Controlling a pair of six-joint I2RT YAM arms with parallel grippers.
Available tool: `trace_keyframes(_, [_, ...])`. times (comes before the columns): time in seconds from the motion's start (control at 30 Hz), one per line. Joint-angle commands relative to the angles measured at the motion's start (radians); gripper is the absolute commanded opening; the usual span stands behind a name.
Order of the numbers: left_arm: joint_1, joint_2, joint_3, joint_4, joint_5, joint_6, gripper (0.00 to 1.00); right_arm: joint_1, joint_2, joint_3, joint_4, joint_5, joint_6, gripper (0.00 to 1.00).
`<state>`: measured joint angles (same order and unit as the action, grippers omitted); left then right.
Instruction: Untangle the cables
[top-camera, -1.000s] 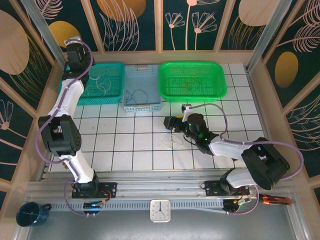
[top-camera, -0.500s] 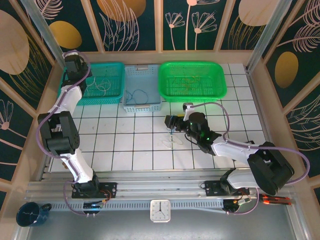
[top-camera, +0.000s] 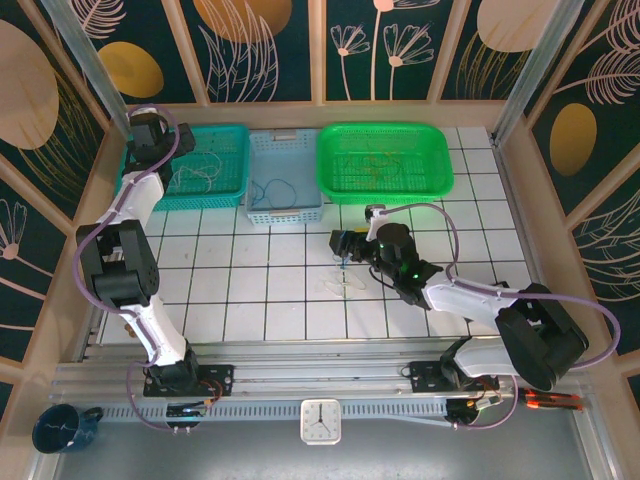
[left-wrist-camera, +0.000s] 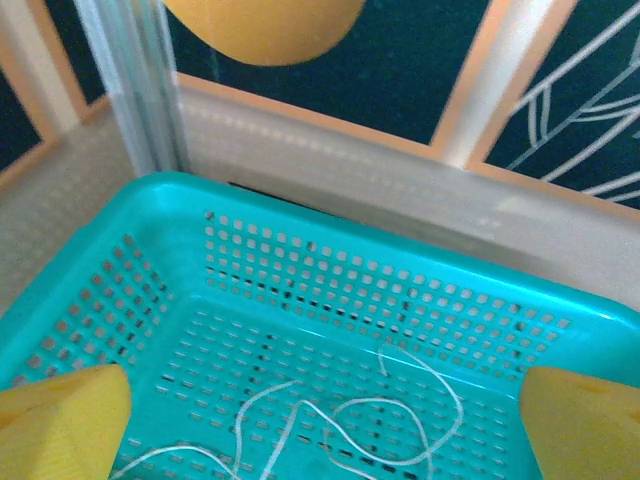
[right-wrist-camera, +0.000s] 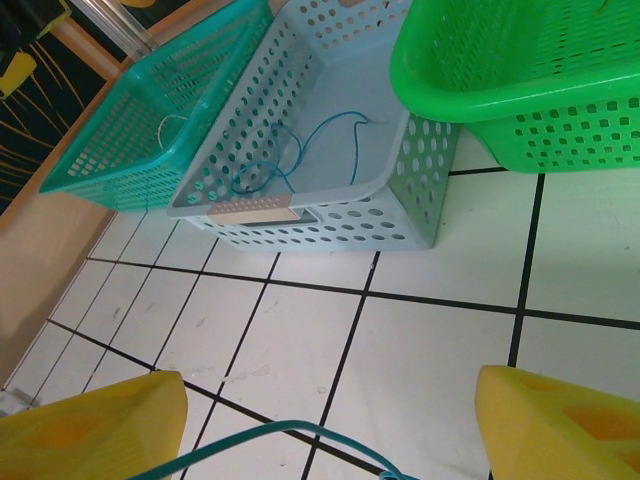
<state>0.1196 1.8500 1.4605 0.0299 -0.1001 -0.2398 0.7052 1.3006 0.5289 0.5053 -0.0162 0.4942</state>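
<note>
Since a moment ago my left fingers (left-wrist-camera: 60, 425) have sprung apart over the teal perforated plastic basket (left-wrist-camera: 300, 215) at the upper left of the overhead view. They now stand wide open at the two bottom corners of the left wrist view with nothing between them. The thin whitish cable (left-wrist-camera: 360, 402) lies loose in squiggles on the basket floor beneath them, apart from both fingers. I judge that strand delivered, so my left arm is free to come away.

My right arm has barely shifted. My right fingers (right-wrist-camera: 90, 425) hover over the white tiled worktop (right-wrist-camera: 440, 330) near the middle of the overhead view. They are well apart and clamped on nothing. A thin teal-blue strand (right-wrist-camera: 270, 432) arcs across the bottom edge of the right wrist view between them. I cannot tell whether it rests on either finger.

A small pale remnant of the tangle (top-camera: 342, 285) lies on the tiles just below those fingers in the overhead view. A blue cable (right-wrist-camera: 330, 125) already sits curled in the grey-blue perforated basket (right-wrist-camera: 300, 215). Something thin and yellowish (top-camera: 375, 165) lies in the bright green basket (right-wrist-camera: 480, 90).

The sorting looks far along to me. What remains is the strand at my right fingers and the remnant on the tiles, and I would need to close squarely on one thin wire without dragging the other.
</note>
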Motion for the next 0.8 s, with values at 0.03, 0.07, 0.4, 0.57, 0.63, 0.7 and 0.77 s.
trace_keyframes(0.03, [0.006, -0.071, 0.043, -0.033, 0.155, -0.071, 0.99, 0.002, -0.004, 0.050, -0.013, 0.014, -0.032, 0.69])
trace_keyframes(0.07, [0.006, -0.082, 0.035, -0.035, 0.187, -0.085, 0.99, 0.001, -0.003, 0.054, -0.016, 0.015, -0.036, 0.66])
trace_keyframes(0.4, [-0.075, -0.233, -0.103, -0.021, 0.384, -0.139, 0.99, -0.017, -0.010, 0.078, -0.038, -0.002, -0.068, 0.12])
trace_keyframes(0.57, [-0.178, -0.297, -0.208, 0.010, 0.442, -0.168, 0.99, -0.027, -0.030, 0.104, -0.075, -0.008, -0.091, 0.00])
trace_keyframes(0.63, [-0.213, -0.329, -0.275, 0.049, 0.457, -0.193, 0.99, -0.030, -0.044, 0.111, -0.089, -0.008, -0.098, 0.00])
trace_keyframes(0.7, [-0.249, -0.357, -0.331, 0.068, 0.465, -0.201, 0.99, -0.034, -0.059, 0.115, -0.100, -0.010, -0.106, 0.00])
trace_keyframes(0.77, [-0.288, -0.389, -0.390, 0.091, 0.466, -0.202, 0.99, -0.039, -0.074, 0.120, -0.110, -0.015, -0.110, 0.00])
